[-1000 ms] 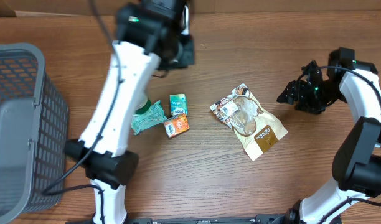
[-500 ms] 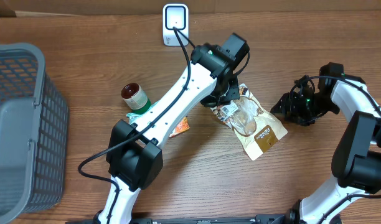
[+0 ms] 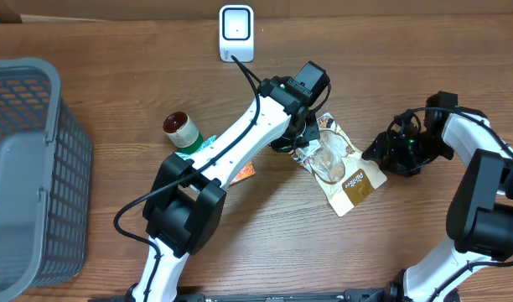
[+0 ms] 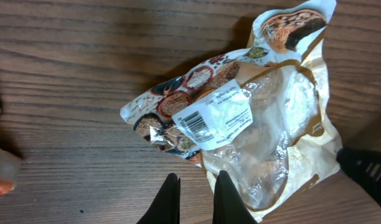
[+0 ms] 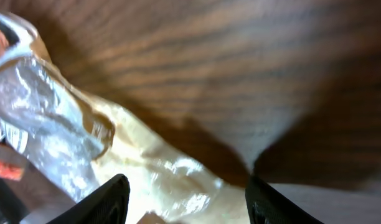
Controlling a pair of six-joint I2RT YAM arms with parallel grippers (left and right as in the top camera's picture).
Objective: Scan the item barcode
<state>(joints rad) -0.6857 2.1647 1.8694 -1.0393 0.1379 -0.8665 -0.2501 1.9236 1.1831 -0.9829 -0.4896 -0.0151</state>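
Snack bag (image 3: pixel 357 186) lies flat on the bench (image 3: pixel 323 260), a bit right of the middle and well away from the near edge. Its brown end points at the near right corner, and the white writing there is too small to read. The bag has a clear window with pale round food inside. Little pictures of bowls of seeds run along its far end. A white label (image 4: pixel 214 121) with black barcode lines and tiny print faces up on that end.

The left end effector (image 4: pixel 197 177) is closed, with its tips well above the bag's edge. It does not pinch the bag. The right end effector (image 5: pixel 187 186) is open. Its fingers (image 5: pixel 112 202) stand wide apart, with the bag's pale end between them.

An orange pack (image 3: pixel 247 171) peeks out from under the left arm, left of the bag. A green bottle (image 3: pixel 178 125) with a dark red top stands farther back. A grey basket (image 3: pixel 22 101) sits at the left edge. A white scanner (image 3: pixel 236 23) stands at the far edge.
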